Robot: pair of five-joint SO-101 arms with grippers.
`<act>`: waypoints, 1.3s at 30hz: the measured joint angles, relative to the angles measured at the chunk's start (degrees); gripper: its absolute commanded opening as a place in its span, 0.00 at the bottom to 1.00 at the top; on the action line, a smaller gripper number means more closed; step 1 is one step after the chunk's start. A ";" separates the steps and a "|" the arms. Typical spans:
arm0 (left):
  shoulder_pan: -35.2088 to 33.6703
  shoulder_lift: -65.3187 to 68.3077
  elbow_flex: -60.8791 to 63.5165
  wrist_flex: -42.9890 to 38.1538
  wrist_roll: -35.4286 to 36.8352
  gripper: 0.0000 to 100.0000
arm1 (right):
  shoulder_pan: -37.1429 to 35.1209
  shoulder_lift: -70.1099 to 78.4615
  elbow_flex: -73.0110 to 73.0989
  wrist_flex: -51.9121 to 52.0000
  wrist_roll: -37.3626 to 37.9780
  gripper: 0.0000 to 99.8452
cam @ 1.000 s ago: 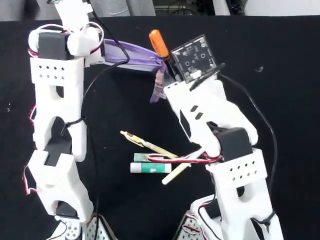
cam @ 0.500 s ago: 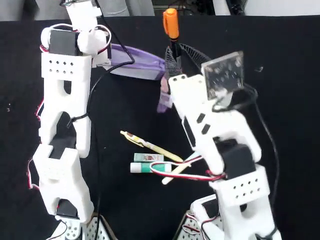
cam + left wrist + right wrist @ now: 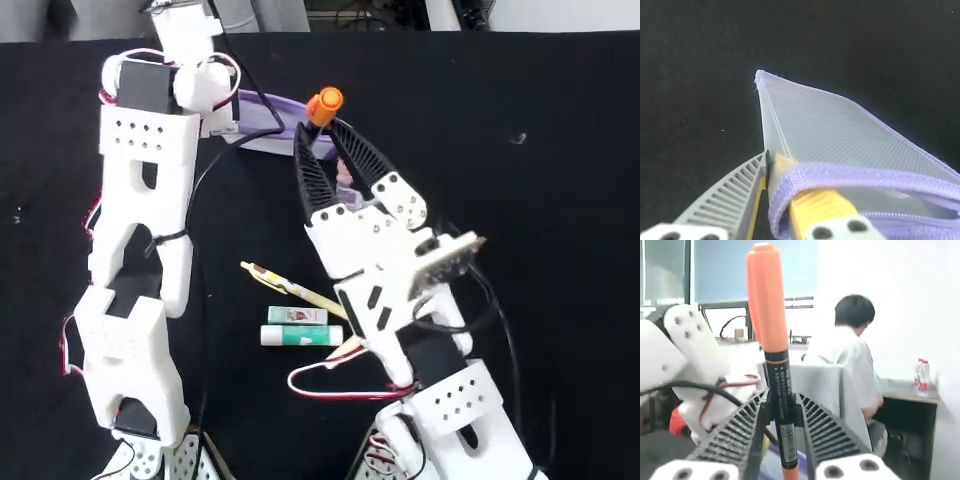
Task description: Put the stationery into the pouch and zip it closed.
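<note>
A purple mesh pouch [image 3: 268,128] hangs at the far side of the black table, and my left gripper [image 3: 232,112] is shut on its edge. In the left wrist view the pouch [image 3: 840,130] stretches away from the left gripper [image 3: 777,167], which clamps its purple zip band. My right gripper [image 3: 320,130] is shut on a black marker with an orange cap [image 3: 325,103], held right beside the pouch's near end. The marker [image 3: 771,325] stands upright between the right gripper's [image 3: 781,399] ribbed fingers. A yellow pen [image 3: 292,289] and two white-green sticks [image 3: 300,335] lie mid-table.
A pale stick [image 3: 347,349] lies partly under the right arm, next to its red and white cables [image 3: 330,385]. The left arm's white links [image 3: 140,260] stand along the table's left side. Bare black cloth [image 3: 560,200] spreads to the right.
The right arm has swung and turned its wrist, bringing the marker higher up by the pouch's end. The left arm and the pouch have shifted slightly right.
</note>
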 measured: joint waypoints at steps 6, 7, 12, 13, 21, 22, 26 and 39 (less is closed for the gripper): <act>0.00 0.00 0.00 0.00 0.00 0.03 | 0.53 7.30 0.09 -8.44 -5.27 0.01; 0.00 0.00 0.00 0.00 0.00 0.03 | 1.14 9.49 0.09 -9.85 -6.15 0.01; 0.00 0.09 0.00 0.00 0.00 0.03 | 3.16 19.60 0.00 -16.44 -8.79 0.01; 0.00 0.09 0.00 0.00 0.00 0.03 | 2.99 21.36 -0.18 -17.58 -8.79 0.01; 0.26 0.09 0.00 0.00 0.00 0.03 | 3.43 30.77 -0.18 -21.36 -8.88 0.01; 0.26 0.09 0.00 0.00 0.00 0.03 | 3.43 30.68 -0.18 -21.71 -8.88 0.01; 0.26 0.09 0.00 0.00 1.05 0.03 | 3.43 26.90 1.67 -21.54 -8.88 0.01; 1.58 0.09 0.00 0.26 1.41 0.03 | 3.34 20.04 4.04 -21.45 -1.23 0.01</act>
